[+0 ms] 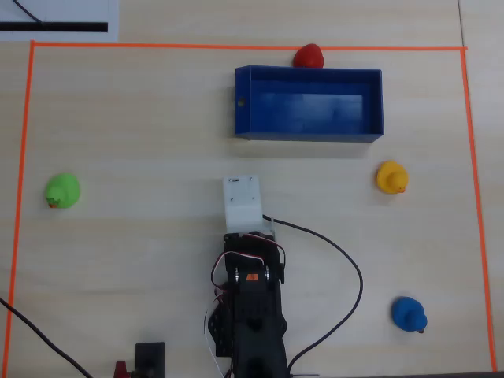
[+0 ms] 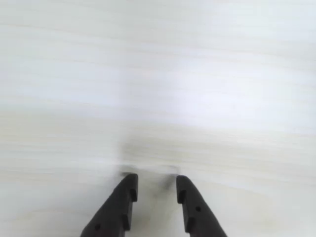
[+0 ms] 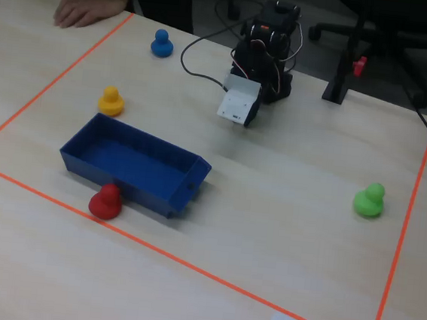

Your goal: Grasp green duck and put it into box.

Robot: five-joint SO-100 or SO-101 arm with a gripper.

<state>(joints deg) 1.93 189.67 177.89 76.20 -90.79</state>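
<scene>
The green duck [image 1: 62,190] stands alone near the left tape line in the overhead view, and at the right [image 3: 369,200] in the fixed view. The dark-blue box [image 1: 309,72] lies empty at the far middle of the marked area; in the fixed view the box [image 3: 143,186] is at the left. The arm's white wrist block [image 1: 242,203] is mid-table between the two, far from the duck. In the wrist view my gripper [image 2: 154,178] is open over bare, blurred wood, with nothing between its black fingers [image 2: 123,202].
A red duck [image 1: 309,56] touches the box's far wall. A yellow duck [image 1: 391,176] and a blue duck [image 1: 409,313] stand on the right. Orange tape [image 1: 24,157] frames the work area. A person's hand [image 3: 88,8] rests on the table's corner.
</scene>
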